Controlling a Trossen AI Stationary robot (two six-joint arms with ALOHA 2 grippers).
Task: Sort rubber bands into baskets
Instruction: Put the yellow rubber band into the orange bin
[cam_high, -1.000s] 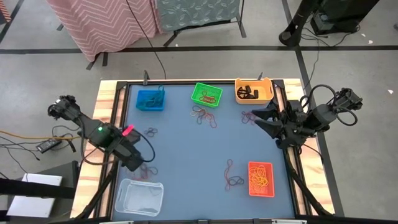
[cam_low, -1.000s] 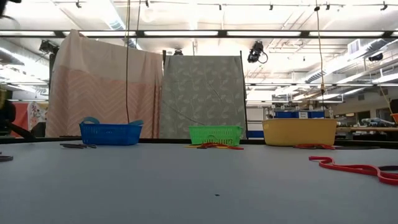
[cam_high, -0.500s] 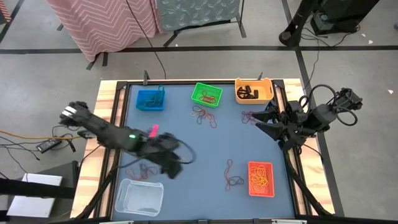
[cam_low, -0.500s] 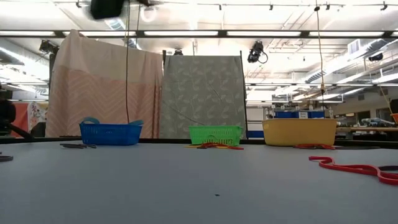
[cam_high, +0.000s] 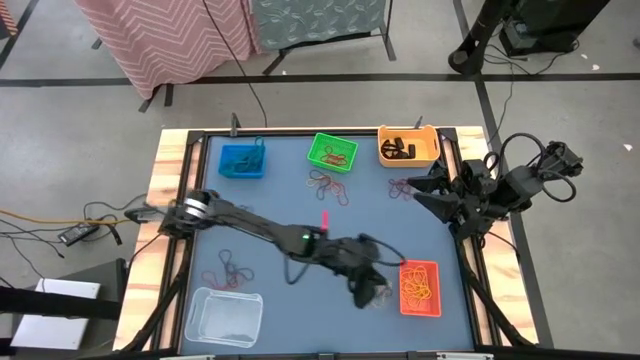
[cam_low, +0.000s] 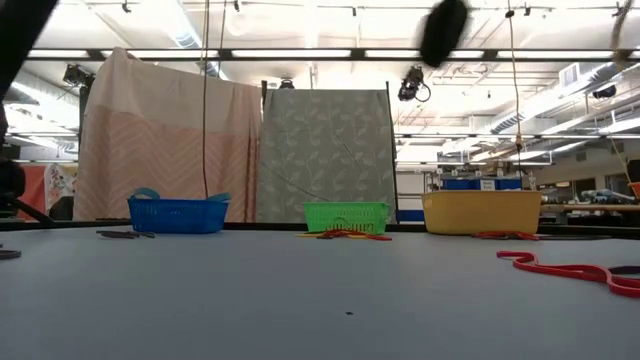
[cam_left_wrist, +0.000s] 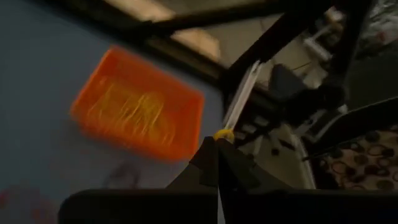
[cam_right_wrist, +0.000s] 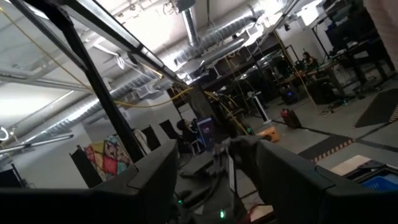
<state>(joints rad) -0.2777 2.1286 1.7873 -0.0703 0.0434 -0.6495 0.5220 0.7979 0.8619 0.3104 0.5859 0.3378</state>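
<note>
Swinging across from the clear basket (cam_high: 223, 316), the clenched left gripper (cam_high: 365, 290) now nears the red-orange basket (cam_high: 420, 287); many rubber bands (cam_high: 328, 187) remain loose

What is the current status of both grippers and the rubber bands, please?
Left gripper shut on yellow band, beside red-orange basket. Right gripper open, waiting at table's edge. Nothing blocking.
</note>
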